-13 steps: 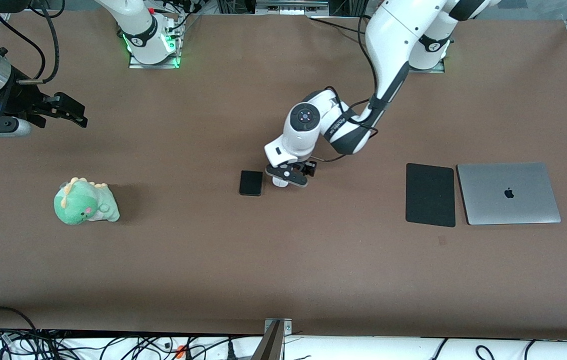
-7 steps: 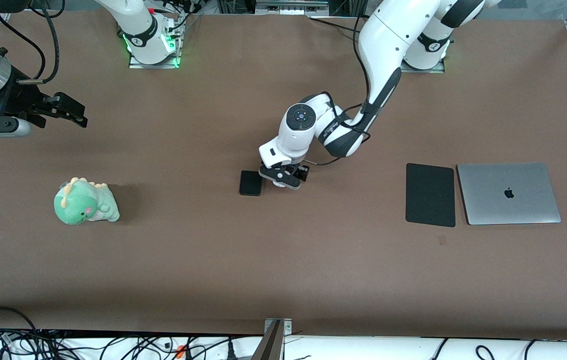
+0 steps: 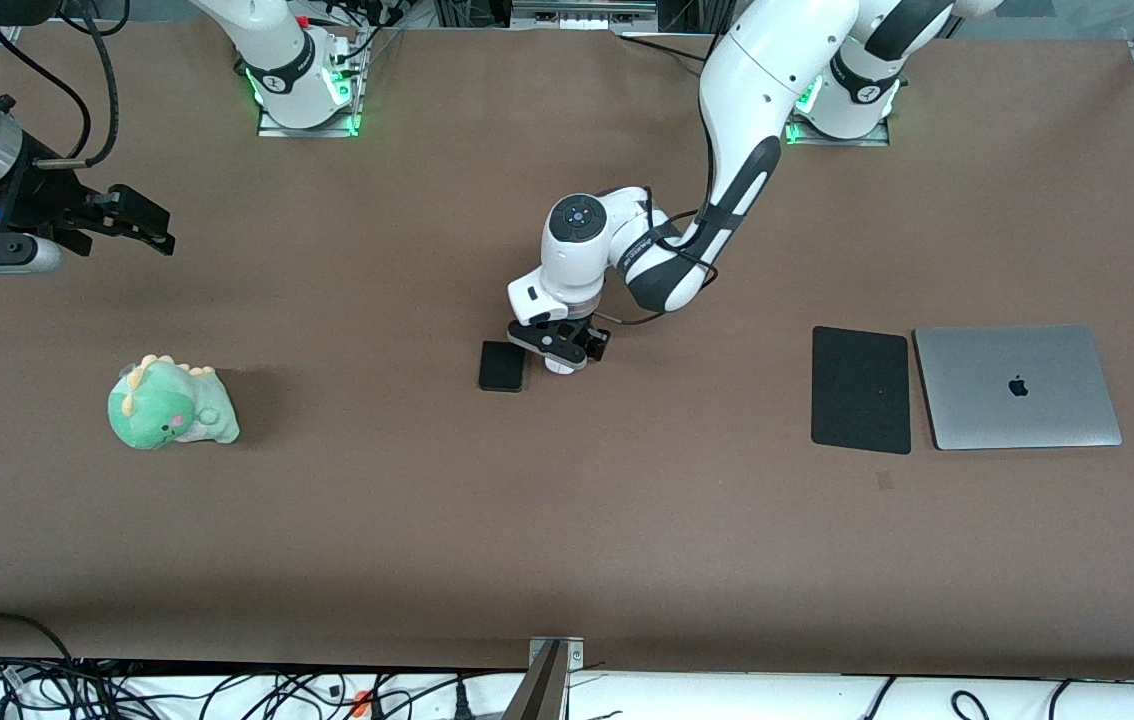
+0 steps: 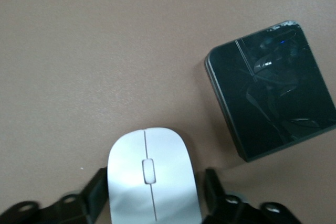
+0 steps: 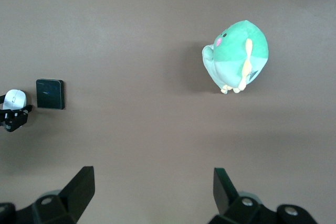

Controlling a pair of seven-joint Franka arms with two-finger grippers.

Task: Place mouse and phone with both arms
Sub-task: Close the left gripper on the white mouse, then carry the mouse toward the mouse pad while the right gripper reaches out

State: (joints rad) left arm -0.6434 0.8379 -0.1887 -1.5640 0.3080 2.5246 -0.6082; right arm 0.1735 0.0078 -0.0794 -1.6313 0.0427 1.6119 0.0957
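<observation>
Brown counter (image 3: 567,520), mid-frame: my left gripper (image 4: 152,195), fingers spread, straddles the mouse (image 4: 152,174); right gripper (image 5: 149,195) waits upper left, open, empty.

Left gripper (image 3: 557,352) low at mid-table, fingers (image 4: 96,195) spread wide, right gripper (image 3: 142,222) waiting aloft, jaws parted

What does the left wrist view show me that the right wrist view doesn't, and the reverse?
Only the left wrist view: the thin centre line along the mouse.
Only the right wrist view: the green plush, and the right gripper open above bare table.
Both: mouse and phone lying side by side, apart.
</observation>
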